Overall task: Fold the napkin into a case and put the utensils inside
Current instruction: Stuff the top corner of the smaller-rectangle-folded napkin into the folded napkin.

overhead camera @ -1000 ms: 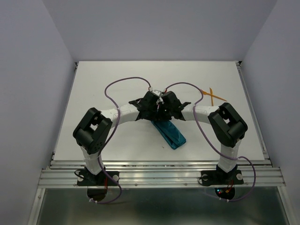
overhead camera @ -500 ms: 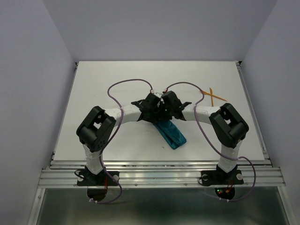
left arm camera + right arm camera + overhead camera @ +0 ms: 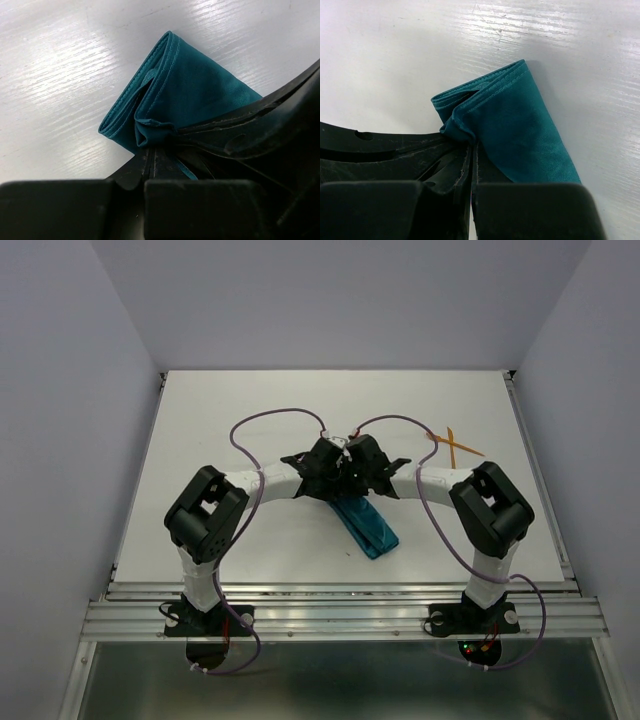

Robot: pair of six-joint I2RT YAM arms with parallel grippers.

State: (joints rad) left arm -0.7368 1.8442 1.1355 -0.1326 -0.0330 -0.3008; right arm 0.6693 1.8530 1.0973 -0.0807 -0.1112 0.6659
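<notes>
The teal napkin (image 3: 367, 528) lies folded into a narrow strip on the table, running from the grippers toward the near right. Both grippers meet over its far end. In the left wrist view, my left gripper (image 3: 151, 145) is shut, pinching a puckered corner of the napkin (image 3: 190, 85). The right wrist view shows my right gripper (image 3: 471, 142) shut on the neighbouring corner of the napkin (image 3: 520, 130). From above, the left gripper (image 3: 328, 480) and right gripper (image 3: 354, 480) almost touch each other. Two orange utensils (image 3: 453, 445) lie crossed at the back right, apart from the cloth.
The white table (image 3: 220, 420) ends in a metal rail (image 3: 340, 590) at the near edge. Purple cables (image 3: 262, 418) arch above both wrists. Grey walls close in the back and sides.
My left gripper has closed on the napkin's corner, and the left arm's elbow has shifted slightly right. The right arm and the napkin have barely moved.
</notes>
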